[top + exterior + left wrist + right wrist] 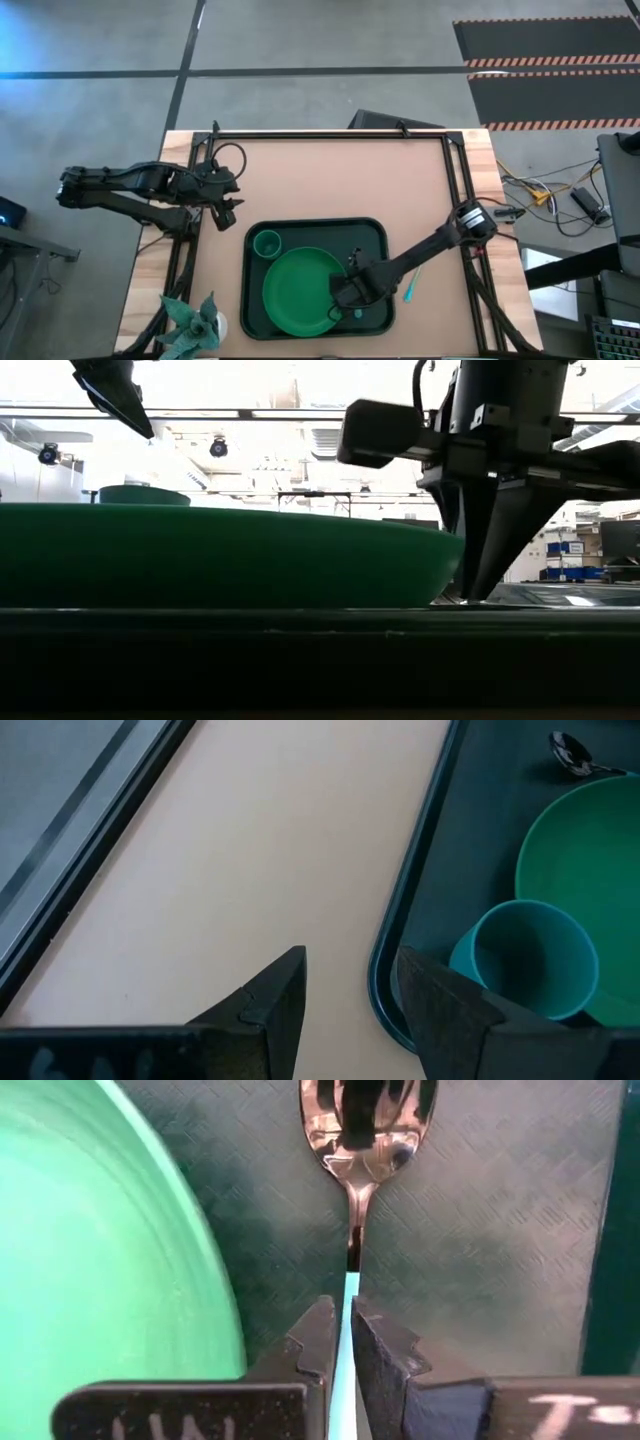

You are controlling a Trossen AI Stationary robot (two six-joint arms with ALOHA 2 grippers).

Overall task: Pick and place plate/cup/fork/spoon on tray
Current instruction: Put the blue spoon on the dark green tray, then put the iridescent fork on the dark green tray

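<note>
The dark green tray [370, 232] holds the bright green plate [298, 292], the green cup [266, 243] at its far left corner, and the spoon [365, 1120]. The spoon lies right of the plate, its dark bowl toward the far edge. My right gripper [345, 291] stands over the tray beside the plate and is shut on the spoon's light blue handle. The fork's light blue handle [412, 290] lies on the table right of the tray, partly under my right arm. My left gripper [228, 208] is open and empty over the table, just beyond the tray's far left corner. My right gripper pinches the spoon's light blue handle [351, 1285] between its two fingers, close behind the neck. The fingers point down from above and lie across the handle. The fingertips [470, 592] are down at the tray floor. The bowl seems to rest on the tray.
A potted plant [195, 320] stands at the table's near left corner. A black frame [330, 133] runs along the table's far edge and sides. Bare tabletop lies beyond the tray and to its right.
</note>
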